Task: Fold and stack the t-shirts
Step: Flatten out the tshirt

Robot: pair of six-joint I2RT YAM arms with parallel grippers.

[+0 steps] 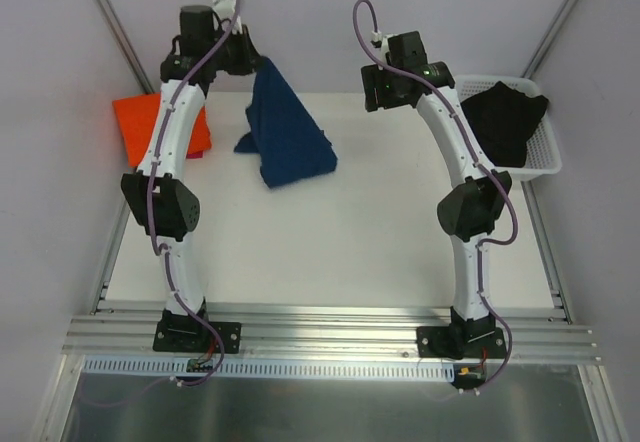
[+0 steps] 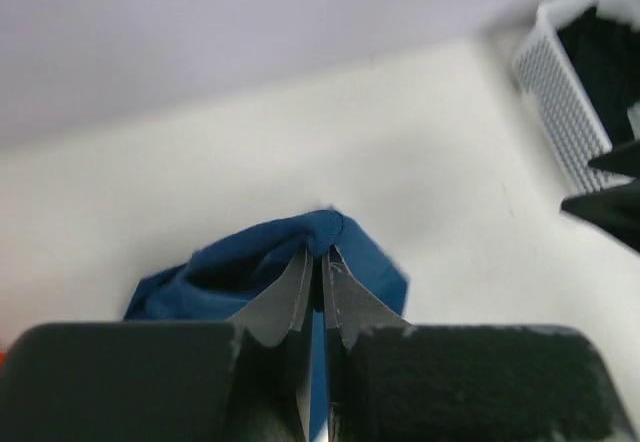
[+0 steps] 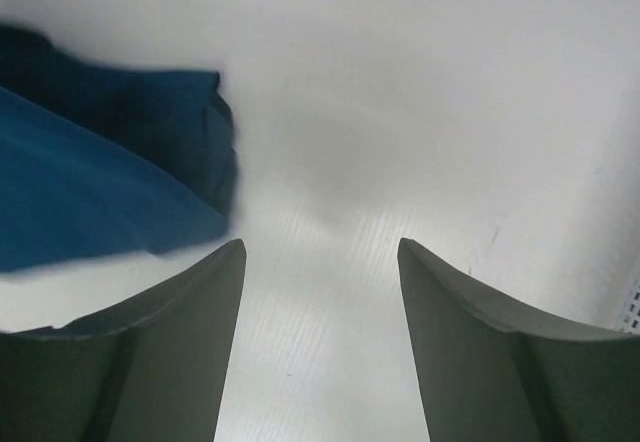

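Observation:
The navy blue t-shirt [image 1: 288, 130] hangs in a peaked drape from my left gripper [image 1: 262, 62], its lower part resting on the white table. In the left wrist view my left gripper [image 2: 322, 254] is shut on a bunched fold of the blue shirt [image 2: 260, 272]. The print is hidden. The orange t-shirt [image 1: 137, 122] lies flat at the table's far left, partly behind my left arm. My right gripper [image 3: 320, 247] is open and empty above bare table, with the blue shirt [image 3: 90, 187] to its left. In the top view the right gripper [image 1: 385, 90] is raised at the back.
A white mesh basket [image 1: 540, 157] stands at the back right with dark cloth [image 1: 505, 117] in it; it also shows in the left wrist view [image 2: 565, 112]. Grey walls close in the back and sides. An aluminium rail runs along the near edge.

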